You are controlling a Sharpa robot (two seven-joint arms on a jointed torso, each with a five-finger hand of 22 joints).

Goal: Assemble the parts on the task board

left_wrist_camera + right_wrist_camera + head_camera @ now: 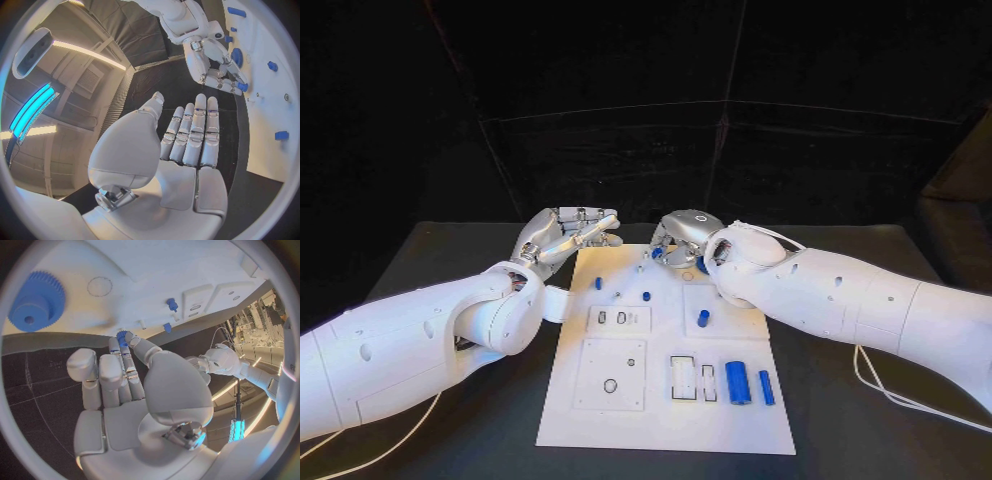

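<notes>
Right hand [684, 240] pinches small blue toothed part [121, 335] at white task board [661, 400] far edge; left hand [564, 233] flat, fingers straight, holding nothing.

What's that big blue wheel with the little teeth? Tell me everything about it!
The blue gear is a round wheel with small teeth all around its rim and a raised round hub in its middle. It looks like smooth plastic. It lies flat on the white task board, near the far edge. Nothing touches it; the right robot hand is close by, pinching a much smaller blue part at its fingertips.
</notes>
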